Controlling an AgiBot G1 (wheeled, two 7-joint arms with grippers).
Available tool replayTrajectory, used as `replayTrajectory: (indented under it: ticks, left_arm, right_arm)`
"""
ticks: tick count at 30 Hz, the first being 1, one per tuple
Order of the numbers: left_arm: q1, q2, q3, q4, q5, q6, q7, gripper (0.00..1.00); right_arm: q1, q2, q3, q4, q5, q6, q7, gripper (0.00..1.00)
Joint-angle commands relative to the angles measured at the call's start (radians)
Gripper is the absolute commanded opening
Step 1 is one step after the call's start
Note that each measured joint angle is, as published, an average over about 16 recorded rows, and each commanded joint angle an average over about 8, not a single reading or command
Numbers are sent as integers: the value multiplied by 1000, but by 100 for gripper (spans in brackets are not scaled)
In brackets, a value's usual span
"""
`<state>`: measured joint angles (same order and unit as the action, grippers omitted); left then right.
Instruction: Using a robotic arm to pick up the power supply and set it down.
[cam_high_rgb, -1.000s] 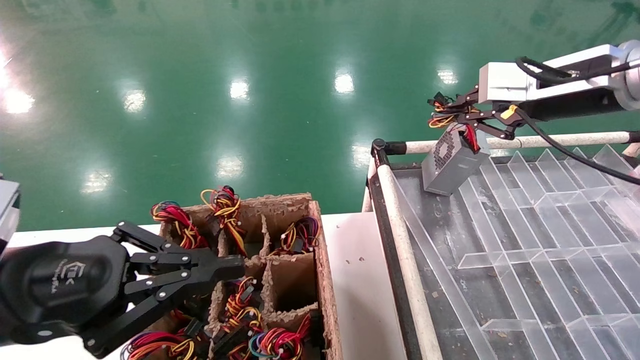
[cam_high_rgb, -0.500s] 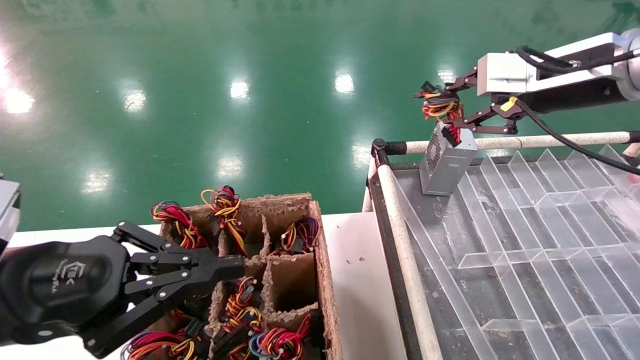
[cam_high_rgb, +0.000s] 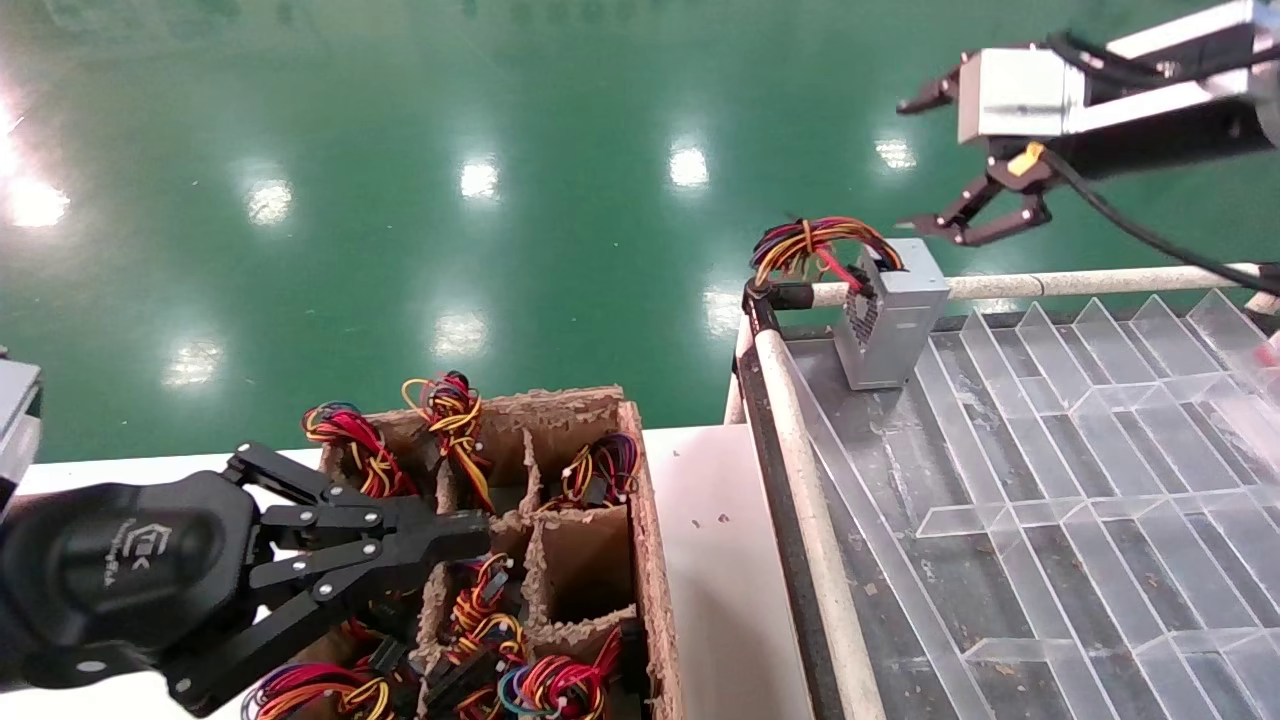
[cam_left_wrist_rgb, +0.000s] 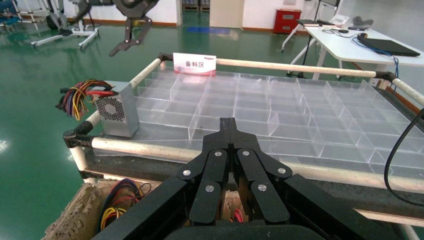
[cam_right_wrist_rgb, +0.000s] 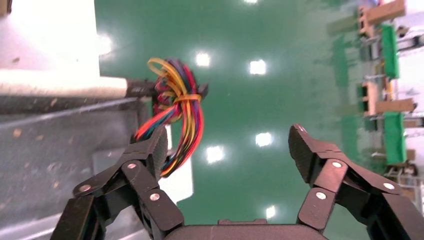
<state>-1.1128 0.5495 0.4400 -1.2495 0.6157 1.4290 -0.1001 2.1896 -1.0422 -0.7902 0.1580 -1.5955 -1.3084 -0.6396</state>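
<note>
— Right gripper, from the head camera: where is it and what has it got?

— It hangs above the far left corner of the divided clear tray, fingers spread wide with nothing between them. The power supply stands on that corner of the tray, below and just to the left of the gripper, apart from it.

— How does the power supply look there?

— A small silver-grey metal box standing upright, its perforated vent face turned left. A bundle of red, yellow, orange and black wires arches from its top out over the white tube rail.

— And the left gripper?

— Parked low on the left over the cardboard divider box, whose cells hold more wire bundles. Its fingers are pressed together, holding nothing.

— Left wrist camera?

— The left gripper shows closed in the foreground. Beyond it the power supply sits in the tray's corner, a round fan grille on the face toward the camera, its wires spilling over the rail. The right gripper hangs open above it.

— Right wrist camera?

— The right gripper is wide open and empty. The banded wire bundle shows beyond one finger; the metal box itself I cannot make out clearly.
</note>
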Motion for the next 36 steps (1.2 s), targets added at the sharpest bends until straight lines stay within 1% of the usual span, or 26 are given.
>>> replayTrajectory:
  ticks: [1, 6, 14, 22, 36]
  left_arm:
    - [0, 0, 0, 0, 0, 0, 0, 0]
    - [0, 0, 0, 0, 0, 0, 0, 0]
    - [0, 0, 0, 0, 0, 0, 0, 0]
    - [0, 0, 0, 0, 0, 0, 0, 100]
    - [0, 0, 0, 0, 0, 0, 0, 100]
  right_arm:
    - [8, 3, 6, 9, 9, -8, -4, 100]
    - [-21, 20, 27, 52, 43, -22, 11, 100]
    - [-156, 70, 86, 184, 144, -41, 113, 100]
    - [-302, 125, 151, 328, 253, -63, 222, 100]
    - [-567, 225, 268, 588, 452, -104, 419, 100]
